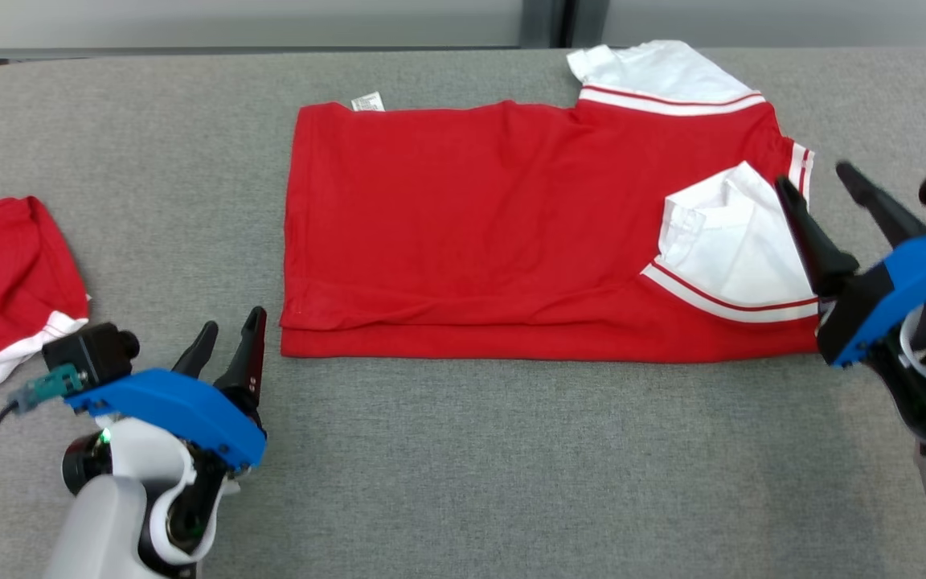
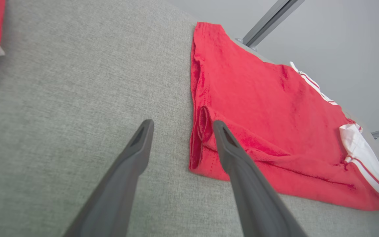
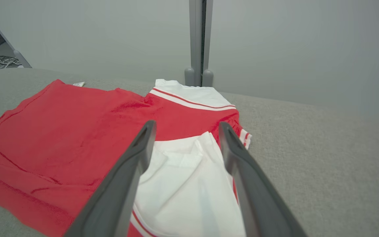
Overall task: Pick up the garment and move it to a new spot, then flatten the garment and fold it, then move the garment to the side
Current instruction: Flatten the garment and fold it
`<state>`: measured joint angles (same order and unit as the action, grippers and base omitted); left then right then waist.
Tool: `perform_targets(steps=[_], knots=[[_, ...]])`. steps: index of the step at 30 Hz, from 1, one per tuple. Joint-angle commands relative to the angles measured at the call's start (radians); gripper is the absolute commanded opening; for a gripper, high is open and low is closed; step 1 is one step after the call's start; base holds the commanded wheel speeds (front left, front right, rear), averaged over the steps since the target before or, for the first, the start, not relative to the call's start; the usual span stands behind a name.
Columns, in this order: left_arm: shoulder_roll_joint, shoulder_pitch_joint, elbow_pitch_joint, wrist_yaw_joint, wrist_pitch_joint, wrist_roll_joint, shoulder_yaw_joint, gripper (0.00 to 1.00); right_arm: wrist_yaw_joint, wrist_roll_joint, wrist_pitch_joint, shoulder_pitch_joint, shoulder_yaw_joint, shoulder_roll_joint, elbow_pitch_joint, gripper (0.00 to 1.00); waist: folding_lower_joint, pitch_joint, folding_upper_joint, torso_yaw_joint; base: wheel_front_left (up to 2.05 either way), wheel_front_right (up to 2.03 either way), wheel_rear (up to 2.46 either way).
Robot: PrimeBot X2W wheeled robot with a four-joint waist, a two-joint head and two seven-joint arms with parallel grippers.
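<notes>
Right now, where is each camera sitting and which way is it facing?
Head view: on the head, looking forward and down at the grey table and folded red garment; left gripper lower left, right gripper at right, both open.
Left wrist view: low over the table, looking along its own fingers at the garment's near left corner.
Right wrist view: looking along its own fingers over the white sleeve toward the wall.
Shared: all three see the garment; head and left wrist also the second red garment.

Blue housings [image 1: 182, 406], dark fingers [image 1: 247, 354], pale forearms [image 1: 101, 523]
</notes>
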<state>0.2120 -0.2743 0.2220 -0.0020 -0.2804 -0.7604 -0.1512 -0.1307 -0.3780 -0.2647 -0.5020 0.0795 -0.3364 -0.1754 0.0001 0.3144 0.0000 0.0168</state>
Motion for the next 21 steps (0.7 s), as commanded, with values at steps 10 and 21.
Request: perform_targets(steps=[10, 21], knots=[[-0.022, 0.085, 0.029, -0.008, 0.18, 0.137, -0.078, 1.0, 0.0, 0.059, -0.106, 0.229, -0.198, 0.097, 0.058, 1.0, -0.0001, -0.047, 0.0, 0.018, 0.0, 0.0, 0.0], [-0.025, -0.036, 0.19, 0.061, 0.213, 0.263, -0.14, 1.0, 0.0, 0.175, -0.119, 0.217, -0.288, 0.233, -0.005, 1.0, -0.0001, -0.001, 0.0, -0.028, 0.0, 0.0, 0.0]])
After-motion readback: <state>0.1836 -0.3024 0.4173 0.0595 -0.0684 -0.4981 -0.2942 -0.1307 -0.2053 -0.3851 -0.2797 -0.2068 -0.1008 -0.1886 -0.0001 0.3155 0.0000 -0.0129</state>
